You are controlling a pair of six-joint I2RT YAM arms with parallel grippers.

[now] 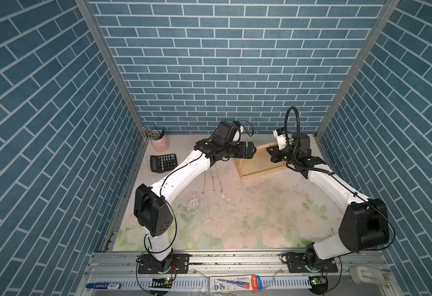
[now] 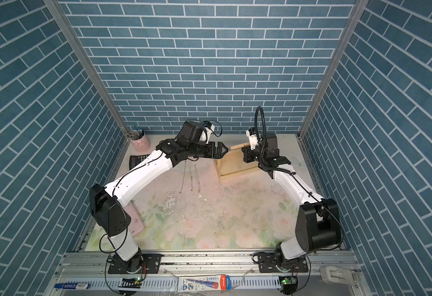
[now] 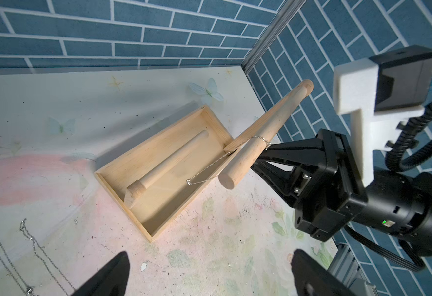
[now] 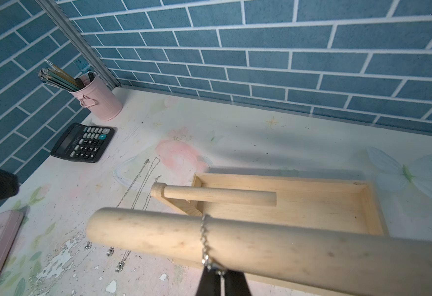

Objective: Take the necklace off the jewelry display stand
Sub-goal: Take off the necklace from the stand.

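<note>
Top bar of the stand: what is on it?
One thin necklace, looped over the bar; the right fingers pinch it at the bar's side. Its stretch beneath the bar is in view.

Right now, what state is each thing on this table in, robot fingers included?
Stand: upright, one necklace on its top bar.
Necklace: draped over the bar, chain pinched.
Right fingers: shut on the necklace.
Left fingers: open, empty.
Three other necklaces: lying loose on the table.
Pencil cup: upright, holding pencils.
Calculator: lying flat.
</note>
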